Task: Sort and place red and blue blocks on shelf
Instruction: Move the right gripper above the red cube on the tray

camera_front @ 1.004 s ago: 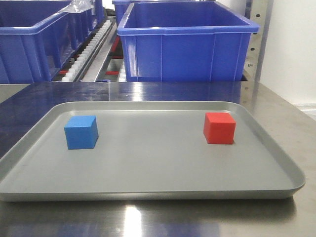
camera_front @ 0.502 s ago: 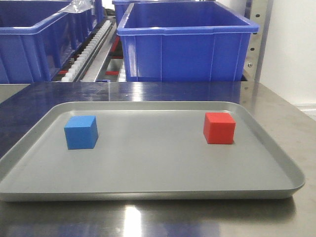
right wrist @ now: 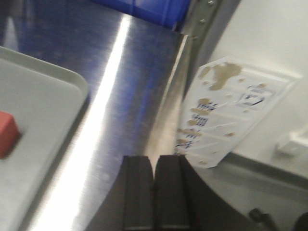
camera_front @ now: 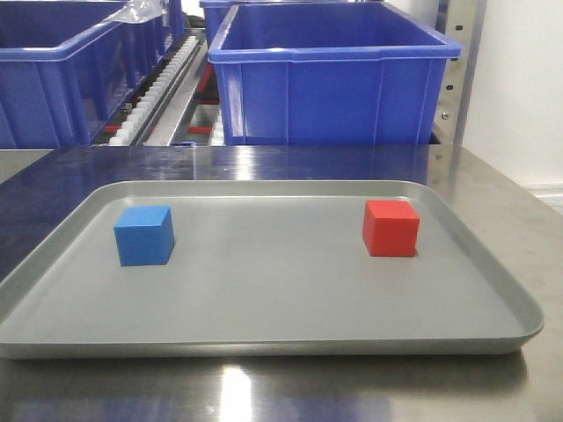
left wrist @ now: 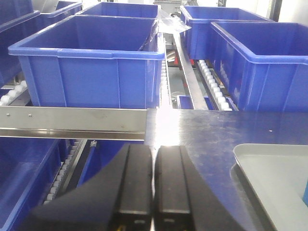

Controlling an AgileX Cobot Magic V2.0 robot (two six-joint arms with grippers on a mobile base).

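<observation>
Front view: grey tray (camera_front: pixel 264 345) lies flat on the steel bench (camera_front: pixel 493 189). Blue block (camera_front: pixel 143 235) sits on the tray's left part and red block (camera_front: pixel 391 228) on its right part. The two are well apart, each resting flat on one face. Behind the bench stand large blue bins (camera_front: pixel 325 88), with a white roller track (camera_front: pixel 163 83) running between them. A post of the shelf (camera_front: pixel 456 79), pierced with holes, rises at rear right.

Left wrist view: left tool (left wrist: pixel 153 185) is clenched, its two black fingers (left wrist: pixel 134 183) pressed side to side with nothing between them. It is near the bench's left edge, and a rounded tray corner shows to its right. A flat steel rail (left wrist: pixel 72 122) bearing two small screws runs ahead on the left, in front of a bin.

Right wrist view: right tool (right wrist: pixel 154 187) is likewise clenched and empty, over bare bench just right of the tray. The red block shows at the left frame edge, on the tray and well apart from the tool. A white sheet (right wrist: pixel 231 110) lies beyond the bench's right edge, printed with brownish blotches and blue line marks. The print is too blurred to read.
</observation>
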